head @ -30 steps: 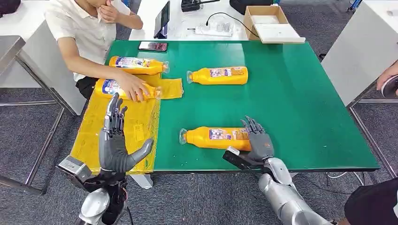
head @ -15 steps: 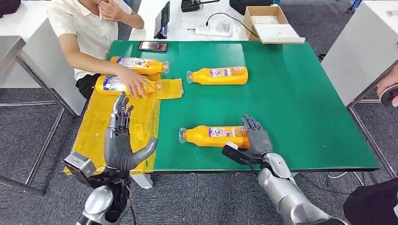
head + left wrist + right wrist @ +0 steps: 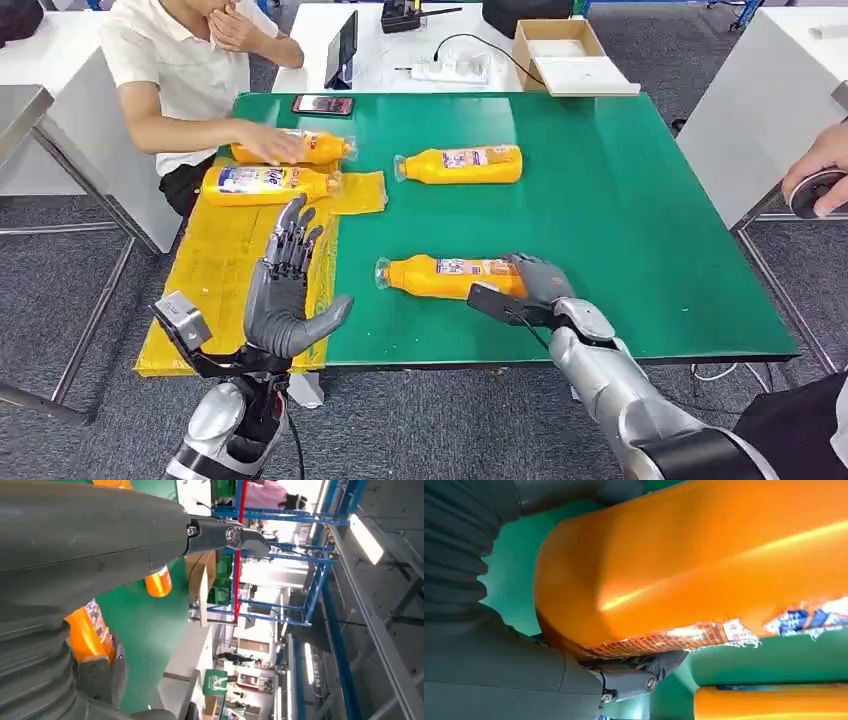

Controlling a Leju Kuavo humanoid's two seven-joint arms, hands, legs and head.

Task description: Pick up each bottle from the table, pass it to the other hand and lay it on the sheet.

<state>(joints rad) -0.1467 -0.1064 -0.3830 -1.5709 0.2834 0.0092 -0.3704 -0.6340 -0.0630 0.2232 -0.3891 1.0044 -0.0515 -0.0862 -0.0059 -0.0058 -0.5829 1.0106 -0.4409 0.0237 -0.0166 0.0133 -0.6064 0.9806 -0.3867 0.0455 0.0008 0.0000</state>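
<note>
Orange plastic is what catches the eye: four bottles lie on their sides on the green table (image 3: 620,200). The nearest bottle (image 3: 450,277) sits low in the centre of the head view, cap pointing left, and the robot's right hand (image 3: 535,285) is wrapped around its base end, fingers over the top and thumb beneath; the right wrist view shows the orange body pressed tight into that hand, so I judge it is gripping, though the bottle looks to be resting on the table, not lifted. The left hand (image 3: 285,300) stands upright at lower left of the frame, palm turned inward, fingers spread and thumb out, holding nothing, hovering over the near edge of the yellow sheet (image 3: 225,270). One bottle on the sheet (image 3: 265,181) lies at upper left; just above it a seated person's hand (image 3: 268,143) rests on another bottle (image 3: 310,148), and a fourth bottle (image 3: 465,164) lies alone toward upper centre. So the step in hand is the pick-up of the near bottle. Next, I'd say, the right hand must raise it and carry it leftward to the waiting left hand, which needs to close on the free neck end before the right lets go.
</note>
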